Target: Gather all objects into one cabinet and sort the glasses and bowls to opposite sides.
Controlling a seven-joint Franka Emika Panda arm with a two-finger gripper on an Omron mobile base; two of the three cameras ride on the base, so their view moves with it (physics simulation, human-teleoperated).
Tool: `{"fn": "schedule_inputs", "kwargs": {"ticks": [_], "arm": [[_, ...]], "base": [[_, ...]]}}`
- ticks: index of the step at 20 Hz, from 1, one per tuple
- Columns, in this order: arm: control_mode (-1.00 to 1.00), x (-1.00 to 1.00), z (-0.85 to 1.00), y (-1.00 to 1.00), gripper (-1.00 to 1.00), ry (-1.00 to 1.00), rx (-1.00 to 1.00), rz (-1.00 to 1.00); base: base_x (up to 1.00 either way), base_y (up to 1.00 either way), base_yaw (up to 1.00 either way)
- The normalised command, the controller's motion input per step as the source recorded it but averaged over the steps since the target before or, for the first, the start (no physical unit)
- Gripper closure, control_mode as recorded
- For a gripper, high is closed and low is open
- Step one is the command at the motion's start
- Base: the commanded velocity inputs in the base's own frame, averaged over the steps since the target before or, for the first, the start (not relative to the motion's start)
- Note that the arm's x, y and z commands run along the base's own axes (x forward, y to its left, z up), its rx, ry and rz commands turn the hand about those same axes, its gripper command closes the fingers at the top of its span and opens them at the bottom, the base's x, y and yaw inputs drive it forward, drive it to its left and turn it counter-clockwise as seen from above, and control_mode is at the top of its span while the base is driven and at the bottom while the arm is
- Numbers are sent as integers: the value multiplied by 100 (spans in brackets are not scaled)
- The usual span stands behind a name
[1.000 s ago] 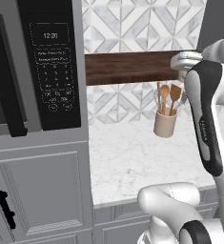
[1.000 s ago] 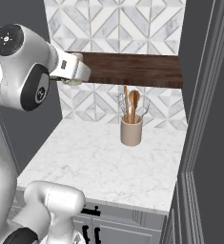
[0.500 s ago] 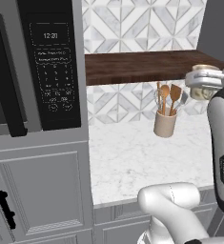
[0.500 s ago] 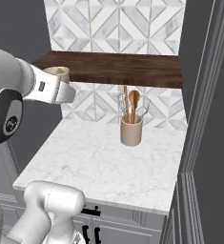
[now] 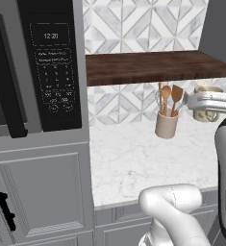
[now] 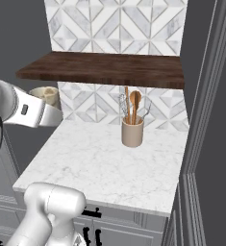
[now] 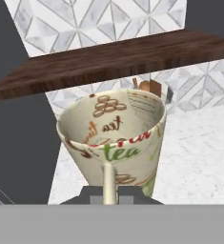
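Gripping the cream cup (image 7: 114,138), fingers (image 7: 110,183) shut below the wooden shelf (image 7: 118,62).

Cup (image 7: 114,138): glazed cream ceramic, printed. Shelf (image 5: 148,67): dark matt wood. Counter (image 6: 100,168): smooth white marble. Utensil holder (image 6: 132,134): matt tan.

Two rear base views sharing the counter (image 5: 133,158), hand view close on shelf (image 7: 113,59)

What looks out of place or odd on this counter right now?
Nothing looks spilled or damaged. The utensil holder stands upright on the marble counter near the backsplash. The one unusual thing is the cream cup, carried in the air below the wooden shelf, clamped by the gripper.
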Motion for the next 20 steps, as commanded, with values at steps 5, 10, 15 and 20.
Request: {"fn": "schedule_inputs", "kwargs": {"ticks": [5, 10, 15, 20], "arm": [[-100, 0, -27, 12, 100, 15, 0, 0], [-100, 6, -22, 0, 100, 3, 0, 1], [-100, 1, -9, 0, 100, 0, 0, 3], [100, -2, -6, 0, 100, 0, 0, 2]], "base": [[0, 0, 0], [0, 0, 0], [0, 0, 0], [-20, 0, 1]]}}
